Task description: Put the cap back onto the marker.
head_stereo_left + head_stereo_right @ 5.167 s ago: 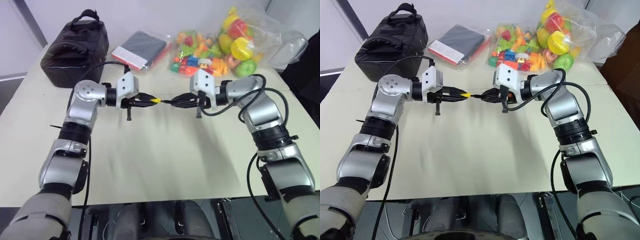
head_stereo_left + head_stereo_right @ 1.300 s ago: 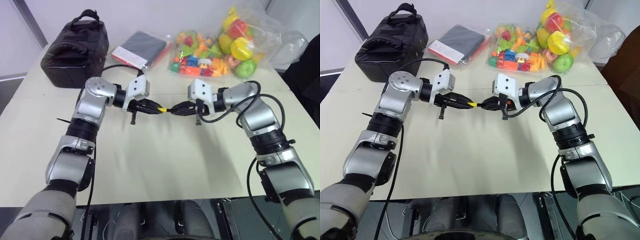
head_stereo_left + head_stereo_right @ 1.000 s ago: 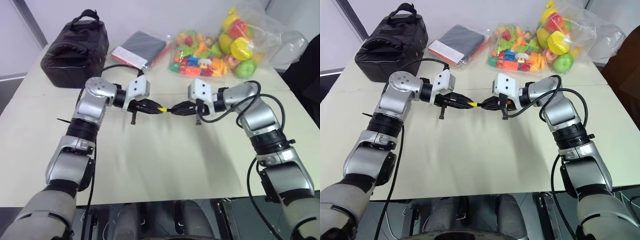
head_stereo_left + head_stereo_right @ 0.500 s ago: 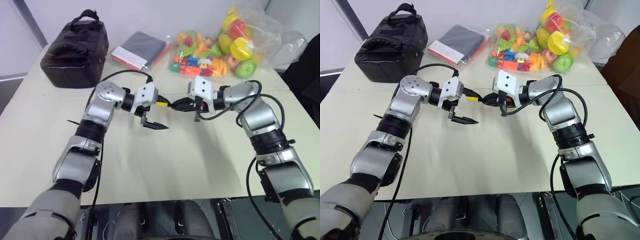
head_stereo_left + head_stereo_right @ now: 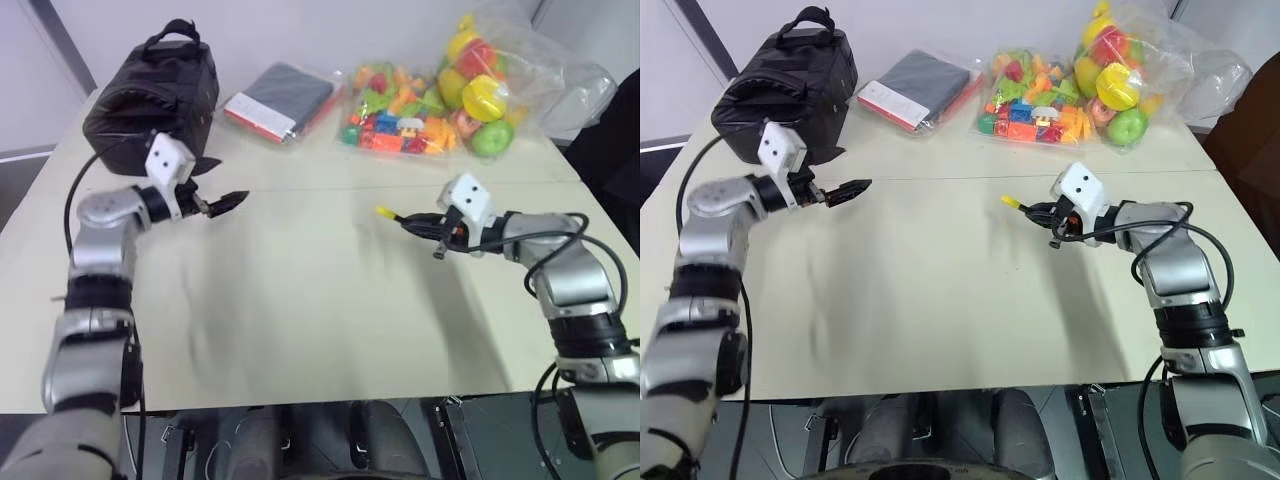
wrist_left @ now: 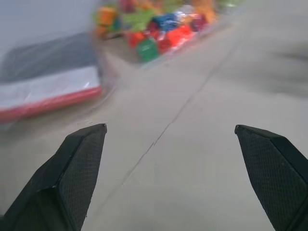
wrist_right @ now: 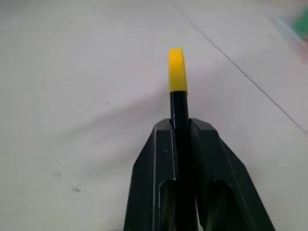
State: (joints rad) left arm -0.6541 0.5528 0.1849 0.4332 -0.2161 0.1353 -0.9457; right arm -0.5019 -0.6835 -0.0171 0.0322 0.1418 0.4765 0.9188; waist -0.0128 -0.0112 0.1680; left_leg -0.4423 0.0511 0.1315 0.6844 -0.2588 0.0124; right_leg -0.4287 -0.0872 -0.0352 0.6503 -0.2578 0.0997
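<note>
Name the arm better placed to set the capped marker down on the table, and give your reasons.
Right. The right claw is shut on the marker, with the cap seated on its end, low over bare table. The left claw is open, holding nothing, off near the black bag.

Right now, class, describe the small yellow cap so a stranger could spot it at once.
Start at the cream table, then find the right end effector above it. The thin black marker it grips ends in a short bright yellow plastic cap, far smaller than the bagged toy blocks.
</note>
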